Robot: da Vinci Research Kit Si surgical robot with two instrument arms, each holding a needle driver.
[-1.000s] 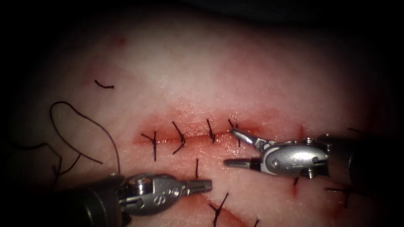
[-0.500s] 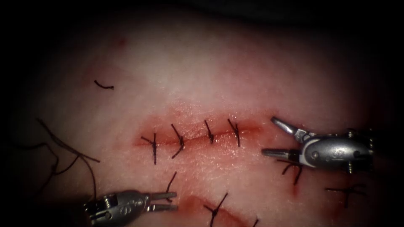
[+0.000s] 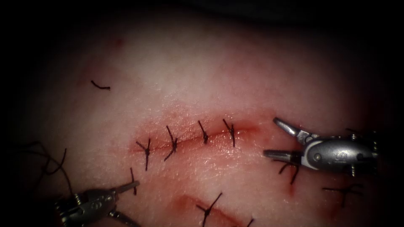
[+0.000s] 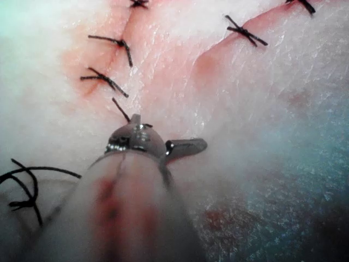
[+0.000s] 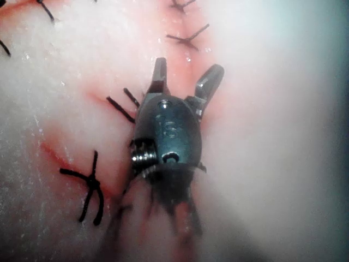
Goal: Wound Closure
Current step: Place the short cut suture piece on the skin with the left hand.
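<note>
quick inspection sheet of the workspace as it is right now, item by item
surface: tissue, red fluid along a second cut low in the endoscope view
job's things: cut crossed by four stitches; no needle seen
clutter: cut end of thread up left of the cut; loose thread at far left; more stitches below and on the right
grippers: left tool jaws open, holding nothing, below the cut's left end; right tool jaws open, holding nothing, just right of the cut
cables: nothing seen
surroundings: dark beyond the tissue
</note>
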